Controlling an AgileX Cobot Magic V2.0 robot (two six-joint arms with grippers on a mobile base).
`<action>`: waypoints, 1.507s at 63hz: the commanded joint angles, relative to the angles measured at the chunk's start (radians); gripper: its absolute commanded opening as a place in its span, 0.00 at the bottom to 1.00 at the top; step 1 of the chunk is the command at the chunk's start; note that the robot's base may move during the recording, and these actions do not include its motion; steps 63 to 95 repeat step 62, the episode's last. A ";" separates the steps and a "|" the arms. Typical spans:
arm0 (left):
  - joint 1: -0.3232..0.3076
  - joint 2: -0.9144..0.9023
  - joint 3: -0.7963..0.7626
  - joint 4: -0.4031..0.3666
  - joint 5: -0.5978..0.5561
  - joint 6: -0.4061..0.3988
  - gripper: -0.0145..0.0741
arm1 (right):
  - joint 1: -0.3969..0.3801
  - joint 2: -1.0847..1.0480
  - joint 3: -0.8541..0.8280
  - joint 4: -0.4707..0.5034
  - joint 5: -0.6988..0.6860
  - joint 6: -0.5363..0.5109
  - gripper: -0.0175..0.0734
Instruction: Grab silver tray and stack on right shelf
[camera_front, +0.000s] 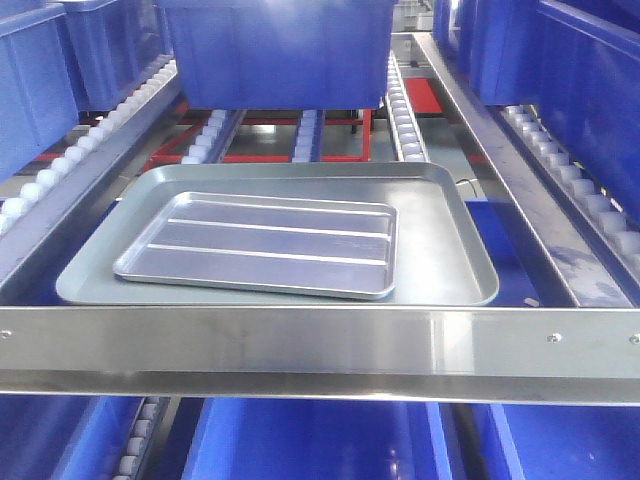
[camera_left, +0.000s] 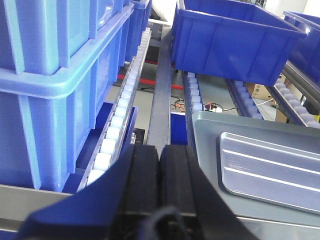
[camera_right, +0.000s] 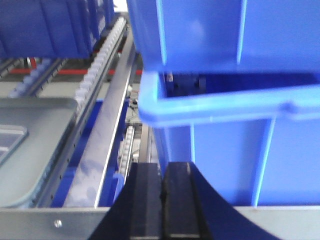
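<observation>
The silver tray (camera_front: 262, 244), shiny with two raised ridges, lies inside a larger dull grey tray (camera_front: 450, 270) on the roller shelf (camera_front: 405, 115) behind the brushed-steel front bar (camera_front: 320, 340). It also shows in the left wrist view (camera_left: 272, 167), and its corner in the right wrist view (camera_right: 9, 139). My left gripper (camera_left: 159, 150) is shut and empty, left of both trays. My right gripper (camera_right: 161, 170) is shut and empty, right of the trays, in front of a blue bin. Neither gripper shows in the front view.
A blue bin (camera_front: 275, 45) sits on the rollers behind the trays. Stacked blue bins (camera_left: 55, 85) fill the left bay, and another blue bin (camera_right: 235, 100) stands close on the right. More blue bins (camera_front: 320, 440) sit on the level below.
</observation>
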 joint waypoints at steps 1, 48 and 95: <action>-0.009 -0.015 0.020 -0.007 -0.087 -0.001 0.06 | -0.005 -0.023 -0.013 0.004 -0.108 -0.009 0.25; -0.009 -0.015 0.020 -0.007 -0.087 -0.001 0.06 | -0.005 -0.023 -0.013 0.004 -0.120 -0.009 0.25; -0.009 -0.015 0.020 -0.007 -0.087 -0.001 0.06 | -0.005 -0.023 -0.013 0.004 -0.120 -0.009 0.25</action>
